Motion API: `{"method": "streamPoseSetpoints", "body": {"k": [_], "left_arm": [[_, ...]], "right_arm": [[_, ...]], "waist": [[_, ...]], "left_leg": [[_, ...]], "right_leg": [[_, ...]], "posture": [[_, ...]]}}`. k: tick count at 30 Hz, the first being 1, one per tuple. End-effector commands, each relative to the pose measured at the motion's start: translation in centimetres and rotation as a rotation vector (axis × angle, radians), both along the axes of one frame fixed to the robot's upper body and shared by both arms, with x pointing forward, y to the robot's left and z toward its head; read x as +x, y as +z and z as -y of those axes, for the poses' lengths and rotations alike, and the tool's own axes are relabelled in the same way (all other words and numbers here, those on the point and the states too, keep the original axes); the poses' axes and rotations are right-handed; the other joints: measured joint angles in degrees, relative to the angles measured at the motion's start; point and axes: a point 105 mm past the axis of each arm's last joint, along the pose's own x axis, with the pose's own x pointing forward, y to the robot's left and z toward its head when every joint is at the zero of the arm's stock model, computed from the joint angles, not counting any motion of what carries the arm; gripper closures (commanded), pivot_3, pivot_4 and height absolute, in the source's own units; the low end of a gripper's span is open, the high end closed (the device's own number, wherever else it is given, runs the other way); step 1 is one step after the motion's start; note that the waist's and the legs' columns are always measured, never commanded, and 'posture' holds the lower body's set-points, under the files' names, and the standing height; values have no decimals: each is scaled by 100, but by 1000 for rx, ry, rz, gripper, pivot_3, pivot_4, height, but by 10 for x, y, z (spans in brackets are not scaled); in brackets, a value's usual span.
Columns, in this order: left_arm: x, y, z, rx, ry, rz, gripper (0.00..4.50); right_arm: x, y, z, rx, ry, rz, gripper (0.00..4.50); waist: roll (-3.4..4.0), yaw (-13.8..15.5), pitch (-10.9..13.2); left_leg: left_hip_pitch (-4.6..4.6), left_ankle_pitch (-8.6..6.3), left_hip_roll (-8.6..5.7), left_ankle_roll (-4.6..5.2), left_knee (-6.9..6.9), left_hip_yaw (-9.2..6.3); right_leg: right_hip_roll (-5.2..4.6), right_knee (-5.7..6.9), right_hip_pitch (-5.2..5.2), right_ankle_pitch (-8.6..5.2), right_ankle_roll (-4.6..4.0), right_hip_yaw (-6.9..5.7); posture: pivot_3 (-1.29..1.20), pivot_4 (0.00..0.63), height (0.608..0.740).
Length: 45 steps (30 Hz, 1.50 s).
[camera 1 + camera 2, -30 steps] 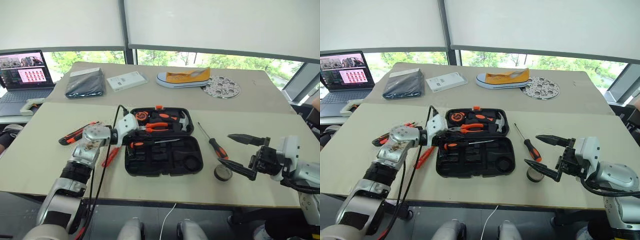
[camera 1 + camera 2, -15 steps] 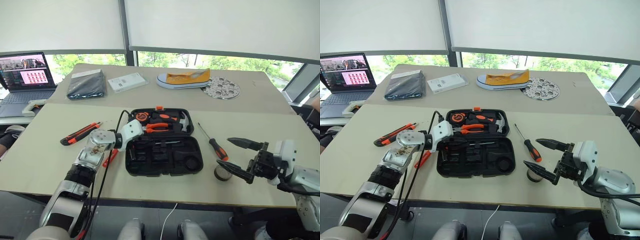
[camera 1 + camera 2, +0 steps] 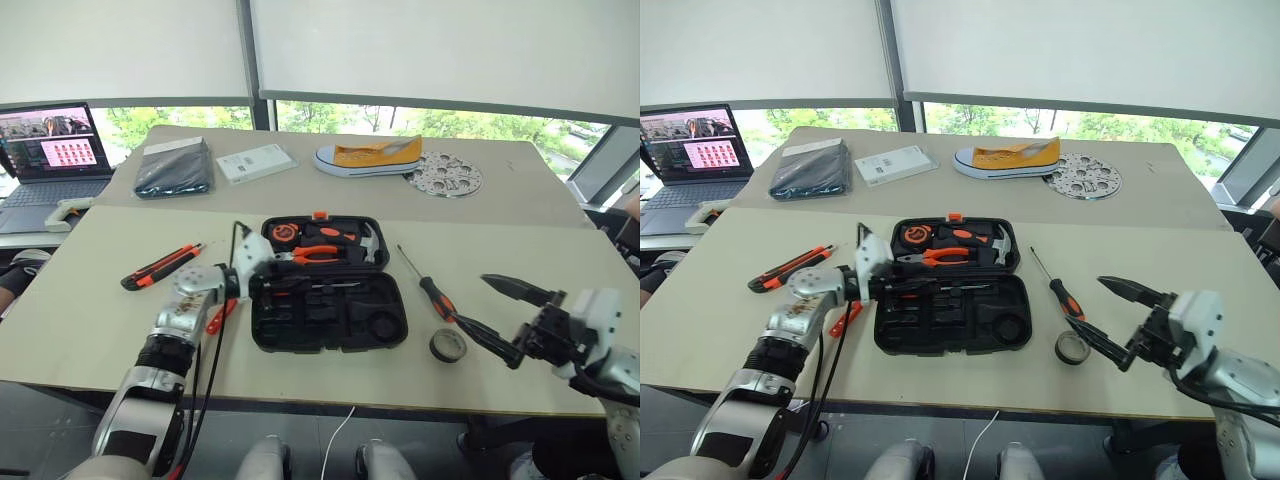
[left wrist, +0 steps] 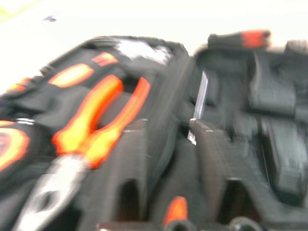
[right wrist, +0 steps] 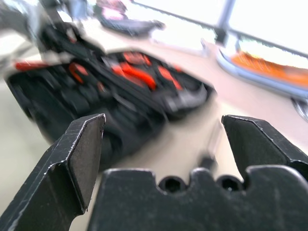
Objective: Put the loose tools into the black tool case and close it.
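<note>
The black tool case (image 3: 328,318) lies open mid-table, with pliers, a hammer and a tape measure in its far half. A slim screwdriver (image 3: 312,287) rests in a slot of the near half. My left gripper (image 3: 256,272) hovers at the case's left edge, open and empty; its fingers (image 4: 132,163) stand apart. Loose on the table are a knife-like tool (image 3: 160,266), a small orange tool (image 3: 222,314) under my left arm, a screwdriver (image 3: 428,284) and a black tape roll (image 3: 447,345). My right gripper (image 3: 466,298) is wide open above the table, right of the tape roll.
On the far table stand a dark flat pouch (image 3: 172,167), a white box (image 3: 254,162), a yellow shoe (image 3: 368,155) and a perforated metal disc (image 3: 443,175); a laptop stands on a separate surface to the left. The table's near edge runs just below the case.
My left gripper let go of the slim screwdriver, which now lies in the case, and lifted slightly. My right gripper drew back to the right, away from the tape roll.
</note>
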Motion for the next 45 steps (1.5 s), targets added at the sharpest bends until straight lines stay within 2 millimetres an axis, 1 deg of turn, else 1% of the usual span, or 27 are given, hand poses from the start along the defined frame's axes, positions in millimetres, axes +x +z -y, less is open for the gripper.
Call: {"method": "streamPoseSetpoints", "body": {"k": [1,2,3,4,5,7,8,9,10,12,13,15,18,20,21,22,25,28,30,31,32,35,36,38,40,42,45], "left_arm": [[-24,28,-17,-50,-88,108,1139],[-31,25,-24,-33,-91,88,726],[-38,23,-31,-32,-91,70,465],[-46,23,-39,-50,-95,89,65],[-55,24,-46,-70,-110,103,26],[-73,14,-61,-30,-144,94,26],[-78,10,-67,-19,-147,71,26],[-83,6,-73,-1,-147,64,26],[-90,3,-77,1,-161,52,26],[-98,4,-83,-11,-177,89,26],[-100,4,-84,-19,-173,97,26],[-105,2,-83,-32,-181,99,26],[-104,4,-81,-49,-172,99,26],[-104,7,-76,-66,-191,93,26],[-105,8,-74,-73,-197,89,26],[-105,9,-70,-80,-208,76,26],[-106,10,-61,-90,-221,65,26],[-108,8,-52,-97,-231,71,26],[-109,9,-50,-101,-231,78,26],[-109,10,-49,-102,-230,80,26],[-108,11,-49,-103,-227,85,5],[-108,13,-48,-104,-221,93,0],[-108,14,-47,-103,-223,95,0],[-109,17,-44,-100,-231,102,0],[-109,22,-38,-105,-239,112,0],[-110,25,-34,-111,-242,118,0],[-113,30,-22,-141,-243,129,0]], "right_arm": [[-13,5,22,-75,-128,80,0],[-17,1,31,-82,-181,79,0],[-21,-2,39,-91,-231,79,0],[-26,-8,47,-97,-283,72,0],[-31,-13,53,-99,-318,60,0],[-40,-24,60,-110,-371,30,0],[-43,-28,62,-115,-393,14,0],[-44,-33,66,-126,-433,-11,0],[-42,-35,66,-111,-469,-47,0],[-37,-35,64,-72,-527,-115,0],[-32,-34,61,-73,-534,-148,0],[-17,-26,46,-71,-488,-213,0],[6,-13,22,-92,-394,-284,0],[23,-5,9,-125,-341,-331,0],[30,-3,5,-145,-332,-354,0],[38,-1,1,-174,-316,-370,0],[61,-1,-9,-226,-301,-428,0],[90,-11,-17,-281,-320,-491,0],[101,-17,-23,-294,-321,-523,0],[104,-18,-25,-294,-319,-532,0],[106,-19,-29,-284,-309,-548,245],[109,-25,-37,-268,-292,-595,1037],[108,-30,-37,-281,-296,-616,1480],[109,-37,-36,-288,-316,-636,2148],[117,-35,-29,-256,-388,-595,2835],[120,-33,-25,-227,-425,-573,3476],[116,-30,-12,-118,-519,-520,3484]], "waist": [[3,-31,-1],[5,-46,-2],[6,-67,-3],[7,-78,-3],[7,-92,-2],[5,-97,-1],[5,-98,-1],[6,-98,-1],[7,-98,0],[13,-102,0],[14,-102,1],[14,-122,1],[11,-143,3],[5,-140,6],[5,-137,10],[6,-139,10],[3,-114,11],[1,-116,12],[0,-131,13],[0,-122,13],[0,-118,13],[0,-111,13],[0,-114,13],[-2,-114,14],[-3,-119,14],[-4,-134,14],[-4,-112,13]], "left_leg": [[3,-3,1,4,-4,0],[6,-5,1,6,-7,2],[10,-5,1,6,-8,3],[17,-5,2,6,-9,4],[18,-5,3,6,-9,4],[20,-5,11,6,-9,5],[20,-5,13,5,-9,5],[22,-5,17,5,-8,6],[24,-4,21,5,-9,5],[30,-4,24,4,-8,0],[32,-4,30,4,-9,-5],[34,-4,31,4,-9,-2],[46,-1,30,7,-8,12],[45,0,34,9,-8,10],[51,1,40,8,-7,13],[38,2,41,9,-7,13],[20,5,60,13,-6,19],[0,0,62,10,-7,34],[-23,-2,58,12,-8,42],[-51,-2,48,12,-8,44],[-73,-2,35,13,-7,44],[-86,-3,23,16,-7,41],[-87,-4,20,18,-7,39],[-86,-4,17,18,-6,37],[-86,-4,17,18,-1,37],[-80,-4,18,18,8,36],[-79,0,18,22,15,36]], "right_leg": [[-3,0,0,-2,0,2],[-5,-2,1,-2,0,6],[-7,-2,4,-2,1,8],[-9,-2,8,-4,2,11],[-10,-3,9,-5,3,13],[-9,-5,9,-9,-1,12],[-9,-5,8,-12,0,10],[-9,-4,6,-29,7,9],[-8,-3,6,-47,-10,8],[-19,0,6,-43,-14,11],[-25,2,6,-40,-14,15],[-35,2,7,-32,-14,20],[-47,0,8,-19,-10,22],[-37,-1,10,-18,-10,6],[-29,-1,7,-16,-12,13],[-31,-3,1,-13,-13,10],[-6,-13,-8,-15,-22,-5],[-2,-13,-25,5,-24,-12],[-3,-12,-47,4,-25,-9],[-5,-7,-80,6,-24,-7],[-5,-1,-101,11,-20,-7],[-14,4,-110,11,-18,-11],[-18,3,-109,12,-14,-11],[-21,-3,-104,16,-7,-11],[-22,-6,-100,21,0,-11],[-19,-5,-91,24,3,-9],[-17,-2,-89,30,4,-7]], "posture": [[0,150,740],[0,150,740],[0,150,740],[0,150,740],[0,150,740],[0,150,740],[0,150,740],[0,150,740],[0,150,740],[0,150,740],[0,150,740],[0,150,740],[0,150,740],[0,150,740],[0,150,740],[0,150,740],[0,150,740],[0,150,740],[0,150,740],[0,150,740],[0,150,740],[0,150,740],[0,150,740],[0,150,740],[0,150,740],[0,150,740],[0,150,740]]}}
